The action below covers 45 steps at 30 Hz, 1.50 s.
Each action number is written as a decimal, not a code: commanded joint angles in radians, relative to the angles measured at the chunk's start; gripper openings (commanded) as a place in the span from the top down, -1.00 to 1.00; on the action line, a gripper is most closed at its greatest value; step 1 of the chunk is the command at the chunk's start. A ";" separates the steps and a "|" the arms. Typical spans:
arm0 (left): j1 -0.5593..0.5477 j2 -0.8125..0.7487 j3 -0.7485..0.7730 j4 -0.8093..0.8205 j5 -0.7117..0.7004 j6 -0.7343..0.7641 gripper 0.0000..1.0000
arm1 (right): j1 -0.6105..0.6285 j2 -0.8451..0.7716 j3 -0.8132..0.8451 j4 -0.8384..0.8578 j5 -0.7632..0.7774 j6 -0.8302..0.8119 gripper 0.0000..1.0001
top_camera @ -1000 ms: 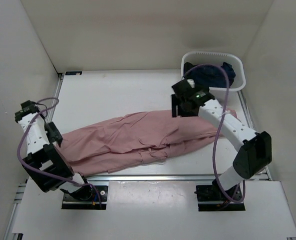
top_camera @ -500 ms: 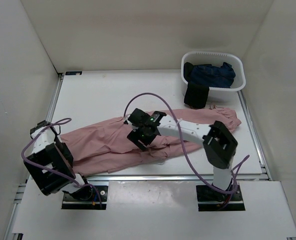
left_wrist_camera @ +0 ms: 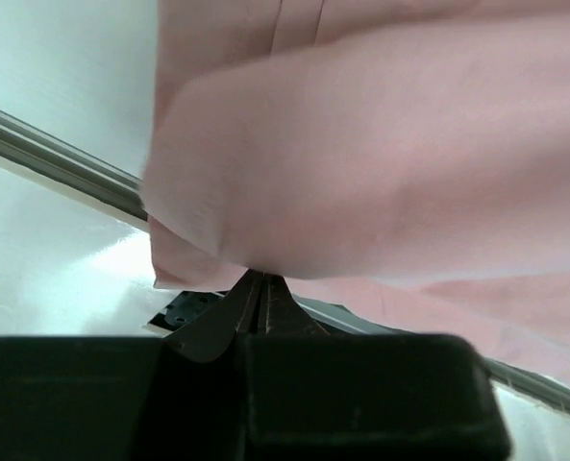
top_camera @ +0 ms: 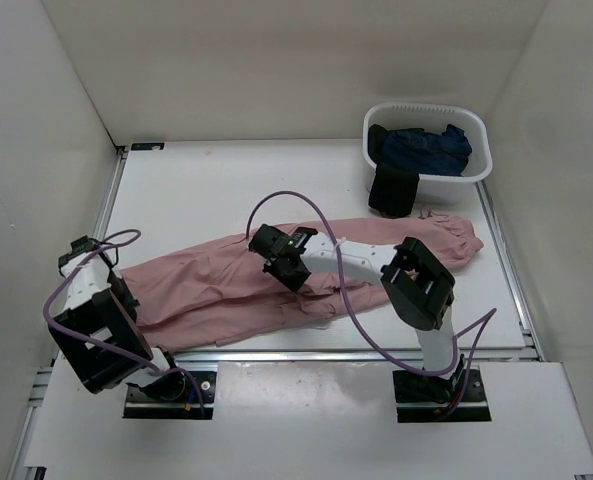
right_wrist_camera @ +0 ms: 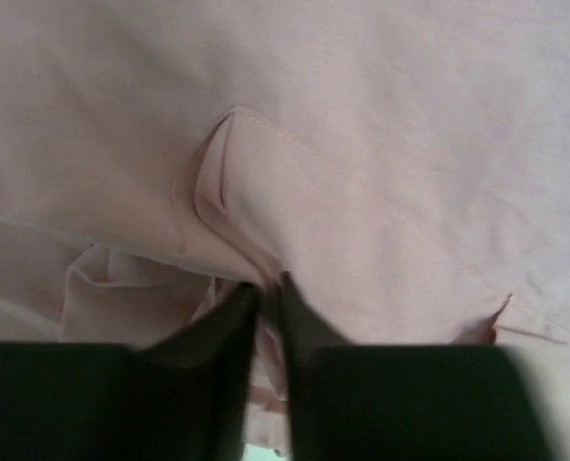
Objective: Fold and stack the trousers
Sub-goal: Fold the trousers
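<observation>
The trousers (top_camera: 206, 288) lie long, waist end just in front of the basket (top_camera: 428, 107), legs pointing far to the left of it. My right pincer (right_wrist_camera: 268, 288) is closing on a fold in the middle. My left pincer (left_wrist_camera: 258, 280) is squeezed shut on the leg end, farthest from the basket.

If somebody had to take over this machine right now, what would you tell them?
Left pincer: shut on the trousers at their left end, by the table's near edge.
Right pincer: closing on a fold at their middle.
Trousers lie stretched out across the table, unfolded.
Nearly done: both grips. Left: fold and stack.
</observation>
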 commanded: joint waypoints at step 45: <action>0.010 0.002 -0.032 0.171 0.011 -0.001 -0.62 | 0.064 -0.182 -0.050 -0.009 0.089 0.061 1.00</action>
